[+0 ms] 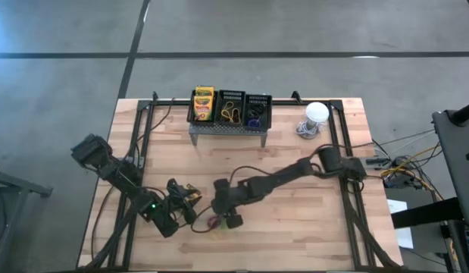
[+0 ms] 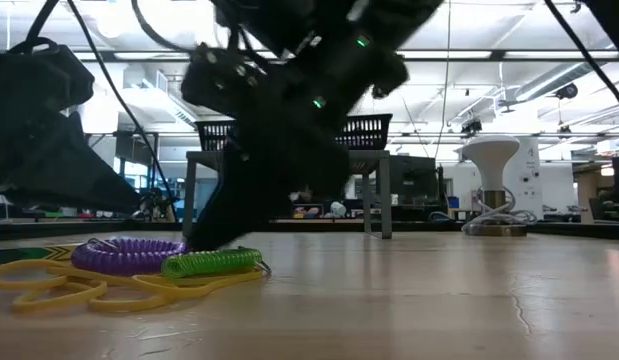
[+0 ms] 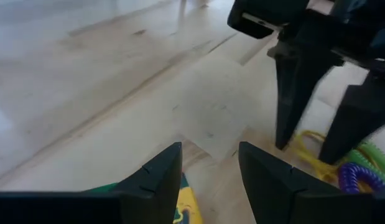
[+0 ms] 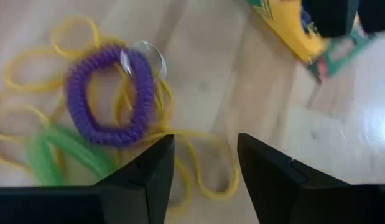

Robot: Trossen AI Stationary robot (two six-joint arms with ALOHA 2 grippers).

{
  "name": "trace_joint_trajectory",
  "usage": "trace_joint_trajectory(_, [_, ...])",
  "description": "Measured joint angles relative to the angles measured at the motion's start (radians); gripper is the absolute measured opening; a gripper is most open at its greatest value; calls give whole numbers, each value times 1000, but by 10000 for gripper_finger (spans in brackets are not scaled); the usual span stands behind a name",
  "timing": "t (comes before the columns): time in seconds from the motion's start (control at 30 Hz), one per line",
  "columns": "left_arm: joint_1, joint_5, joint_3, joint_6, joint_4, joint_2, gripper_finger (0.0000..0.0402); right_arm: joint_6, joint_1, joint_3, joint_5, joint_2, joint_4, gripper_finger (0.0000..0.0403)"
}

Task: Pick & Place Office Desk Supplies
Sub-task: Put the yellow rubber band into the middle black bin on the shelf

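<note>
Grey perforated stand (image 1: 228,129) at table (image 1: 295,227) far edge; white dome obj (image 1: 316,114) just right of it

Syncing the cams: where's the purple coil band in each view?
High view: beside the right tool.
Low view: purple coil band at left, on the table.
Left wrist view: lower right corner.
Right wrist view: upper left.
Shared landmark: green coil band touching it.

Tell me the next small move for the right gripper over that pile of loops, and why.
Probably lower the right gripper straight down and close on the purple coil loop. Its fingers stand open just above the pile, holding nothing, and the purple coil lies on top of the yellow band loops, beside the green coil, so it looks easiest to take alone. The left gripper is beside a crayon box.
</note>
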State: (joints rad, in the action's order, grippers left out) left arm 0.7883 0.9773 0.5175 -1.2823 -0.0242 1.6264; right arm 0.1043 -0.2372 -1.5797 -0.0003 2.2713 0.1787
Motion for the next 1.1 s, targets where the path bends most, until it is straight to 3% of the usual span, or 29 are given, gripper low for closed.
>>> trace_joint_trajectory(0.13, [0,-1,1,2,1,0,163,-4,6,-57,-10,27,60,133])
trace_joint_trajectory(0.37, [0,-2,0,2,-1,0,163,4,4,-77,-3,5,146,18])
trace_joint_trajectory(0.63, [0,-2,0,2,0,0,163,-57,-21,-48,208,-188,238,8])
trace_joint_trajectory(0.83, [0,-1,0,2,-1,0,163,-52,-56,-16,285,-343,235,8])
trace_joint_trajectory(1.1, [0,-1,0,2,-1,0,163,57,-50,-15,500,-506,185,8])
